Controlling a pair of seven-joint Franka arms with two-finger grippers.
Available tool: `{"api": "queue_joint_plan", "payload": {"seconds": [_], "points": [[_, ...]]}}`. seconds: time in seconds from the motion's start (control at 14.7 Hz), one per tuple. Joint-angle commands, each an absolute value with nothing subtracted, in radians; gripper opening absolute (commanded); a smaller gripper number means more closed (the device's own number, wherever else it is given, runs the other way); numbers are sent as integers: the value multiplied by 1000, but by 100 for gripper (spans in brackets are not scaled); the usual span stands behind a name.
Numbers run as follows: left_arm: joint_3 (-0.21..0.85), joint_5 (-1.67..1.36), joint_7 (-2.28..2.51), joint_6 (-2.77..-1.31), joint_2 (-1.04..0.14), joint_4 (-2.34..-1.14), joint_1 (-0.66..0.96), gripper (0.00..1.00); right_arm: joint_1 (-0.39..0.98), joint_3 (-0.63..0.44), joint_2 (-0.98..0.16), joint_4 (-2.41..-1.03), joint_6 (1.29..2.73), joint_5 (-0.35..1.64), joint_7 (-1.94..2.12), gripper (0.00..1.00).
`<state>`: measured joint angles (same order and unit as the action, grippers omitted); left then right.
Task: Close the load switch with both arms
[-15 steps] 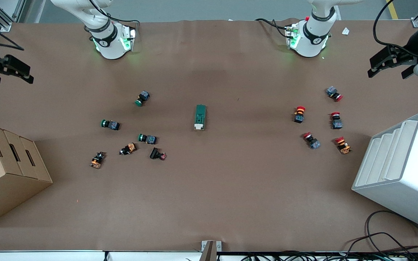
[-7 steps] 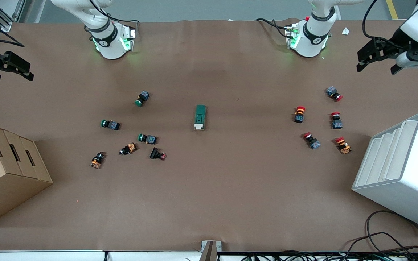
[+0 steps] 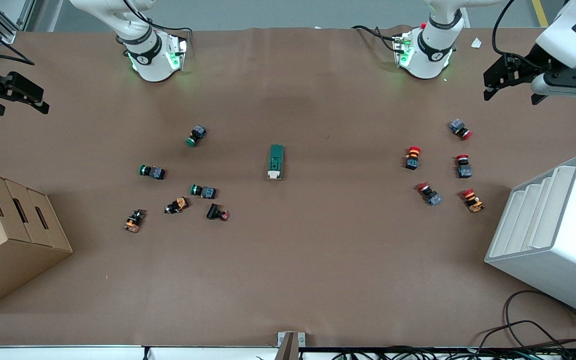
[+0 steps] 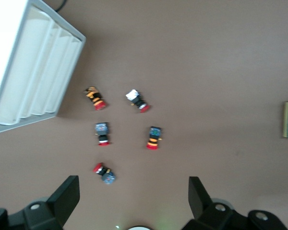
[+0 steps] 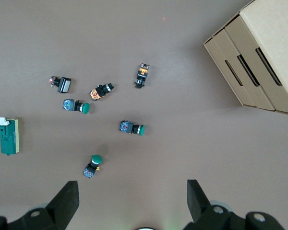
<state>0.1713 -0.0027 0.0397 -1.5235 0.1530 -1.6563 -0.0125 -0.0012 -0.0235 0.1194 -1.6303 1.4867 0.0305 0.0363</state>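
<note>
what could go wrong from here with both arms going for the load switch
1. The small dark-green rectangular load switch lies loose on the brown table, so a one-sided push may slide it rather than close it.
2. The open left pincer and open right pincer both hang high near the table's ends; converging on one small part, they might collide.
3. The round-capped red push buttons lie along the left arm's likely path.
</note>
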Motion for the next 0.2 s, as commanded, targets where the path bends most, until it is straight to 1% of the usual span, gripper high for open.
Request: {"api": "queue_joint_plan", "payload": {"seconds": [0.0,0.14], "points": [[176,26,37,-1525,127,-1626,-17,100,5,-22,137,-1652,1496,34,76,100],[176,22,46,-1525,127,-1626,-12,100,2,-21,137,-1654,1486,34,110,100]]}}
